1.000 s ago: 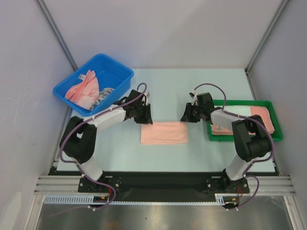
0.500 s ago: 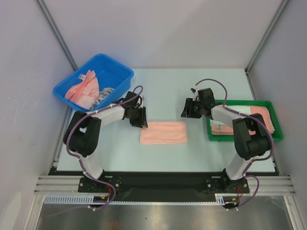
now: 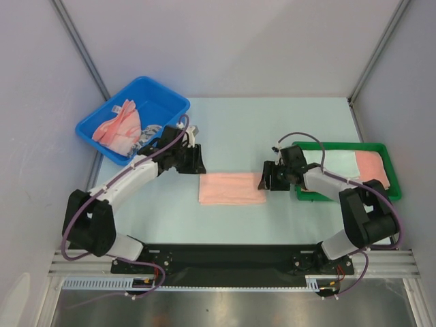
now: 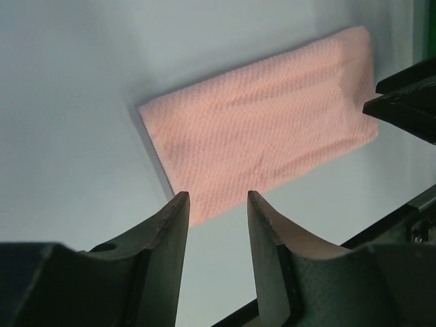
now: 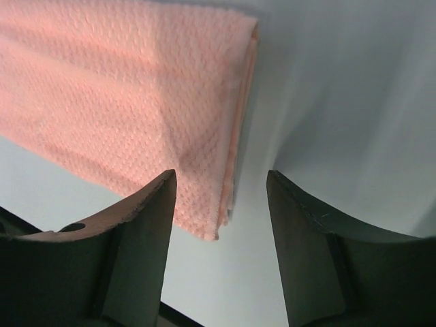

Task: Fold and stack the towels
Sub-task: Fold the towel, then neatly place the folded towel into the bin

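Folding stage: pink towel (image 3: 232, 189) lies folded flat at frame centre on the surface (image 3: 272, 122), apparently ready for stacking.
Left gripper (image 3: 195, 163): jaws apart, empty, beside the towel's upper-left corner.
Right gripper (image 3: 264, 181): jaws apart, empty, over the towel's right edge, likely to lift it.
Green tray (image 3: 340, 144): right, holds the stack (image 3: 371, 167).
Blue bin (image 3: 174, 95): upper left, unfolded towels (image 3: 122, 122) waiting.

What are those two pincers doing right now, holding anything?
Left pincer: open, holding nothing.
Right pincer: open, holding nothing, at the folded pink towel edge.
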`<state>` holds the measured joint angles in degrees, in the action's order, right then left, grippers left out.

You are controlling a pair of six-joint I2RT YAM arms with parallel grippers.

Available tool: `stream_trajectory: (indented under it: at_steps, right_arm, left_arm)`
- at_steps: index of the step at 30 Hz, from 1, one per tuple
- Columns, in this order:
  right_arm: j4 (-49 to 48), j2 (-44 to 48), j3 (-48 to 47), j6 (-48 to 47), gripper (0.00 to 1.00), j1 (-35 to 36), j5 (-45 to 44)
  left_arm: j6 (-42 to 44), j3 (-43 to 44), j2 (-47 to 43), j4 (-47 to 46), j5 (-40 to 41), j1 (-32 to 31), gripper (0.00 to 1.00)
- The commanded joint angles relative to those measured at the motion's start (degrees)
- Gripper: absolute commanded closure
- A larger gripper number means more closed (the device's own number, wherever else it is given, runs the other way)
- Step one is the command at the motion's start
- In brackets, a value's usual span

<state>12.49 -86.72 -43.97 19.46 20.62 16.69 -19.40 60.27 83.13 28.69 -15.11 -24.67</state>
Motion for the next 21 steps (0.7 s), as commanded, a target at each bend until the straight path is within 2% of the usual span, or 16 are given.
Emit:
stream_trajectory:
  at_steps: [1, 3, 9, 13, 14, 18, 21]
  right_arm:
    - [-2.12, 0.15, 1.42, 2.24, 0.40, 3.36, -3.06]
    - [-2.12, -1.52, 1.60, 2.95, 0.42, 4.60, -5.68]
    - [-2.21, -5.47, 1.78, 4.97, 0.55, 7.24, -9.57]
    - [1.28, -4.00, -0.67, 4.09, 0.93, 7.85, -10.44]
    - [2.70, -2.68, -1.64, 3.66, 0.97, 7.85, -10.80]
    - [13.06, 2.51, -9.98, -0.64, 1.00, 6.46, -16.24]
    - [21.33, 3.66, -18.07, -2.58, 1.00, 3.39, -16.69]
  left_arm:
    - [1.82, -2.00, -4.11, 1.37, 2.80, 0.85, 0.55]
    - [1.64, -2.96, -6.57, 0.76, 3.42, 0.94, 0.54]
    - [2.52, -3.05, -7.55, 1.81, 4.74, 2.25, 0.55]
    - [2.87, -2.70, -7.99, 1.99, 4.57, 3.48, 0.55]
    - [3.05, -2.62, -7.99, 2.16, 4.57, 3.48, 0.55]
    - [3.49, -2.61, -7.55, 2.51, 4.74, 3.75, 0.55]
    - [3.67, -3.05, -6.85, 2.25, 4.48, 3.83, 0.56]
